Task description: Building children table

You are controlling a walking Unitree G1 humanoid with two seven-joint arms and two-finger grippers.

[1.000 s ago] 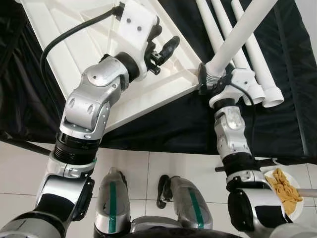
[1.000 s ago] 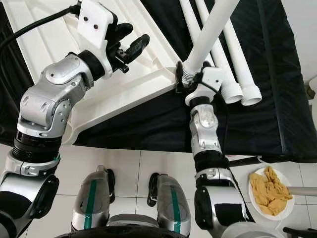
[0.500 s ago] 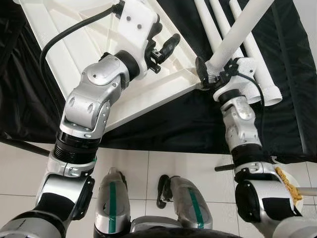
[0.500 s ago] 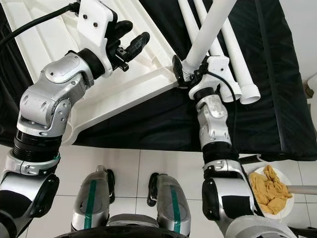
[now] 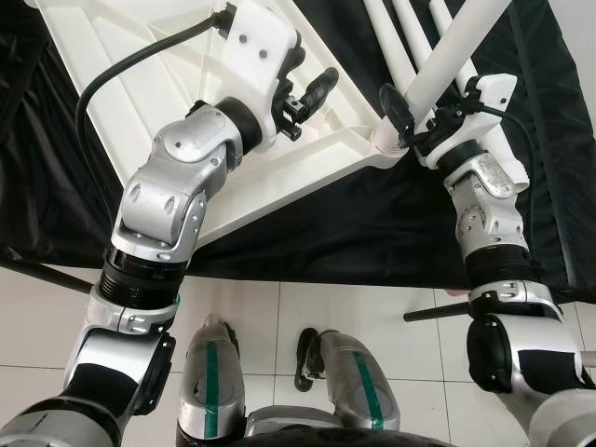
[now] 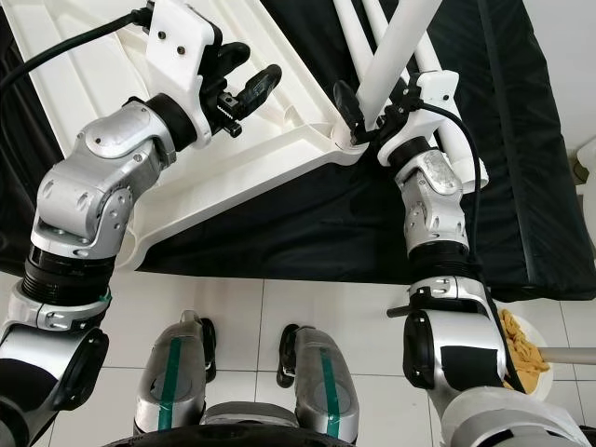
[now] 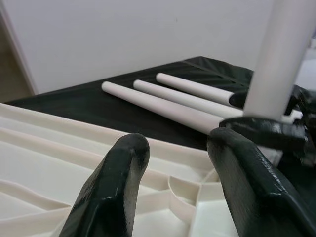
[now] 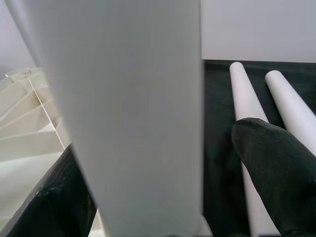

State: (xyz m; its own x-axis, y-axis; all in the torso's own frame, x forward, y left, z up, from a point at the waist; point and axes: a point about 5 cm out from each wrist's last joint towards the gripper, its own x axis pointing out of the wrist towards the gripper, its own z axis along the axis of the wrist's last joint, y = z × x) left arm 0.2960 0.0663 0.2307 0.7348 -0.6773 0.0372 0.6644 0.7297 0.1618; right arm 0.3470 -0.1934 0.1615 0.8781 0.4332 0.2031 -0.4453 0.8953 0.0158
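The white tabletop lies underside up on the black cloth. My right gripper is open around a white table leg that stands tilted, its lower end resting in the socket at the tabletop's near corner. In the right wrist view the leg sits between both black fingers. My left gripper hovers open above the ribbed underside, a little left of that corner, holding nothing. Its wrist view looks past its fingers toward the tilted leg.
Three spare white legs lie side by side on the black cloth behind the right gripper. White tiled floor lies at my feet. A plate of yellow cloth and a dark rod are at the lower right.
My right gripper has slid up along the leg and swung away from me. The leg's lower end has moved from beside the corner into its socket. The left arm has held still.
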